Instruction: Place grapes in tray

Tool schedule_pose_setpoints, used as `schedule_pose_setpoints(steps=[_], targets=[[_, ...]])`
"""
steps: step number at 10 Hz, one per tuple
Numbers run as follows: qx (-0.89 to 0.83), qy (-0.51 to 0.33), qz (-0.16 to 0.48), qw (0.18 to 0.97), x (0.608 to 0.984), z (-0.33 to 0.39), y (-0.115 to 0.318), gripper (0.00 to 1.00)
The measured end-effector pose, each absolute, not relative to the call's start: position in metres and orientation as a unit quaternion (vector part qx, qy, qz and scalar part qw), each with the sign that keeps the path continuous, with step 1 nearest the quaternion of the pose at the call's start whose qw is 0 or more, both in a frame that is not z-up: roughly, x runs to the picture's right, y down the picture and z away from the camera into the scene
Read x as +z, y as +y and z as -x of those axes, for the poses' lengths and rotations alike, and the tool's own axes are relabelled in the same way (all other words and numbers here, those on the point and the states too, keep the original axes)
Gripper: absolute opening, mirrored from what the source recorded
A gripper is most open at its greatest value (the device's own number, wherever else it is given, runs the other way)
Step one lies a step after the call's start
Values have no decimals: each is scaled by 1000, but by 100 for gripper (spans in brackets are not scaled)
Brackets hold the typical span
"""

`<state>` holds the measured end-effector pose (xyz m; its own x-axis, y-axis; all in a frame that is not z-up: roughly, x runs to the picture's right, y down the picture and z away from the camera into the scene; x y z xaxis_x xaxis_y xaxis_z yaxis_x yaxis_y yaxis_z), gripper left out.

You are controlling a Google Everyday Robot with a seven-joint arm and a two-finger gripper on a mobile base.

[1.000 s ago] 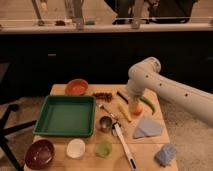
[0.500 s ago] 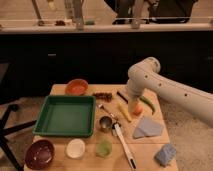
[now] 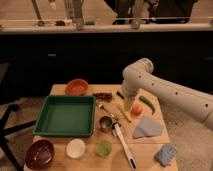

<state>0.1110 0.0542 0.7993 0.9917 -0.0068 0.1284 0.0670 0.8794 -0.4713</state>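
Note:
The grapes (image 3: 102,96), a small dark reddish bunch, lie on the wooden table just past the far right corner of the green tray (image 3: 65,116), which holds nothing. My gripper (image 3: 128,103) hangs from the white arm above the table, a short way to the right of the grapes and just left of a round orange fruit (image 3: 136,108). It stands open with nothing in it.
An orange bowl (image 3: 76,87) sits behind the tray, a dark red bowl (image 3: 40,153) and a white cup (image 3: 76,148) in front. Also present: metal cup (image 3: 105,123), white-handled tool (image 3: 124,145), green pepper (image 3: 147,103), grey cloth (image 3: 147,127), blue sponge (image 3: 165,153). A chair (image 3: 7,125) stands at left.

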Motion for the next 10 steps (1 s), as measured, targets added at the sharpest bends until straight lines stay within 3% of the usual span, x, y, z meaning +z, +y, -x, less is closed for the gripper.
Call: schedule_pose_setpoints(steps=[10], targets=[[-16,-76,229,970,841,-75,50,80]])
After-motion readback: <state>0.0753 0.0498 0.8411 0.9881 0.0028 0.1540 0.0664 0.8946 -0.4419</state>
